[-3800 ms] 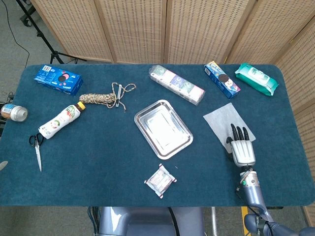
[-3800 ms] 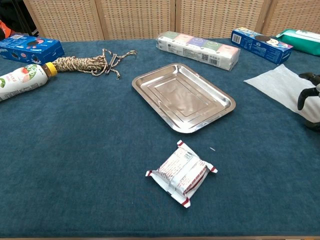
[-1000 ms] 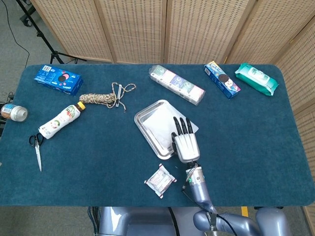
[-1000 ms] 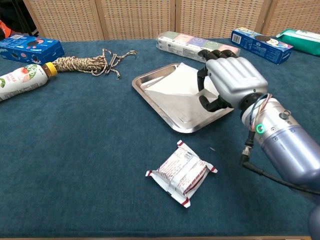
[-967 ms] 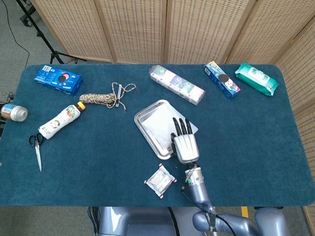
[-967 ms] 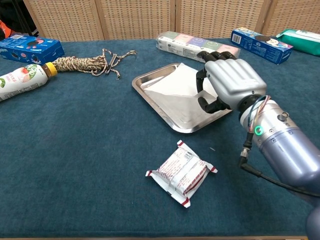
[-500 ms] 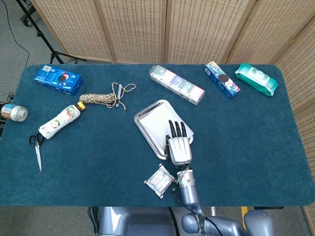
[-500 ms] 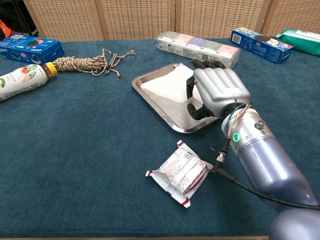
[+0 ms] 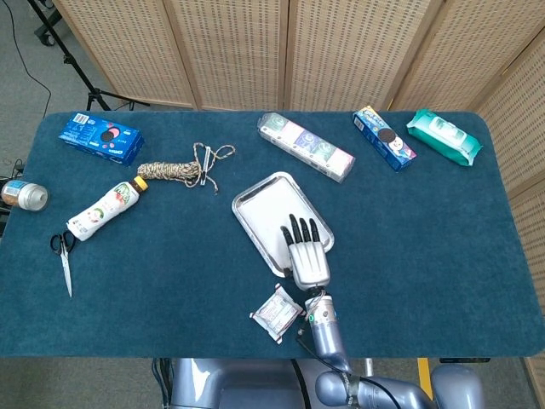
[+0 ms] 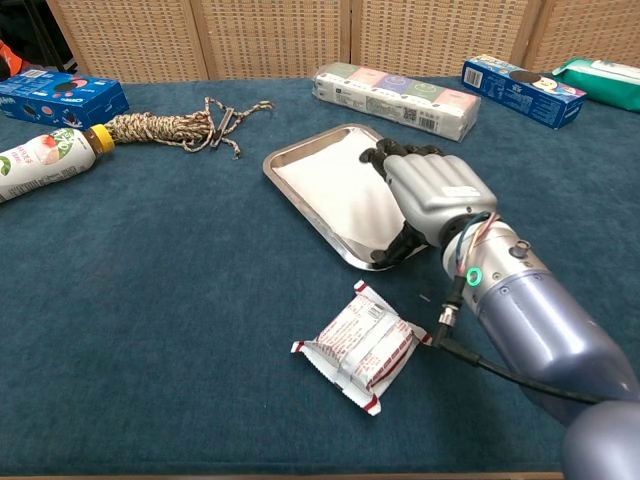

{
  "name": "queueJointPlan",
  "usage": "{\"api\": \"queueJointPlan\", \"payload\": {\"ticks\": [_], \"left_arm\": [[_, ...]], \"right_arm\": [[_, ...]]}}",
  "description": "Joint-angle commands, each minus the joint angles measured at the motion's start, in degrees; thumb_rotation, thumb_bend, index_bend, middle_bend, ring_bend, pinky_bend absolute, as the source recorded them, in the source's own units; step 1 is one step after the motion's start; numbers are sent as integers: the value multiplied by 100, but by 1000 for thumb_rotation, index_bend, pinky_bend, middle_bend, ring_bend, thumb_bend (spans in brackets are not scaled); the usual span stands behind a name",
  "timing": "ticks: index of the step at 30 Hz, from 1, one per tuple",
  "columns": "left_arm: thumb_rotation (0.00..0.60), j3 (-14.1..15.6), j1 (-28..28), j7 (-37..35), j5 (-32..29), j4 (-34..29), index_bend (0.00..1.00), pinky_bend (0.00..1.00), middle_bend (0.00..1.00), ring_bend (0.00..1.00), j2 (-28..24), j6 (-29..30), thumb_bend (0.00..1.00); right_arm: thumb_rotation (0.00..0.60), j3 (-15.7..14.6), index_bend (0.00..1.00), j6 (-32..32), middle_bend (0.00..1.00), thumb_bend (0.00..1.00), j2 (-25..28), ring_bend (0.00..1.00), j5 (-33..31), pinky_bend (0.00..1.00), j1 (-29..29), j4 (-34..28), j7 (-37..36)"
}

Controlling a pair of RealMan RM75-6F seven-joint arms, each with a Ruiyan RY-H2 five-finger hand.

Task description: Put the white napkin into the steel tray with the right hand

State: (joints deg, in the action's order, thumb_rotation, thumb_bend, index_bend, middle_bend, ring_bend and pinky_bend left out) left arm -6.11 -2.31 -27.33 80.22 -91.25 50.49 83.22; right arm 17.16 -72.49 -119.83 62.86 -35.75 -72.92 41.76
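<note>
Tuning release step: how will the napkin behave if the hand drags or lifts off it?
Likely floppy: the napkin lies flat, following the tray floor. Probably very light, so it may cling to the right hand and lift with it. On smooth steel it would likely slide or bunch if dragged.

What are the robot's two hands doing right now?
Left hand: not in view.
Right hand: rests over the white napkin in the steel tray; grip cannot be told.

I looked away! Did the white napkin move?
Yes. The white napkin went left across the table, from near the blue box into the steel tray, under the right hand.
</note>
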Motion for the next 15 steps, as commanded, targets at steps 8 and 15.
{"api": "queueJointPlan", "payload": {"ticks": [8, 15], "left_arm": [[600, 4, -22, 97, -10, -30, 0, 0, 0, 0, 18, -24, 0], [600, 9, -36, 180, -12, -49, 0, 0, 0, 0, 33, -34, 0]], "right_arm": [[600, -112, 48, -218, 0, 142, 302, 0, 307, 0, 56, -857, 46], [600, -78, 48, -402, 0, 144, 740, 0, 581, 0, 77, -1596, 169]]}}
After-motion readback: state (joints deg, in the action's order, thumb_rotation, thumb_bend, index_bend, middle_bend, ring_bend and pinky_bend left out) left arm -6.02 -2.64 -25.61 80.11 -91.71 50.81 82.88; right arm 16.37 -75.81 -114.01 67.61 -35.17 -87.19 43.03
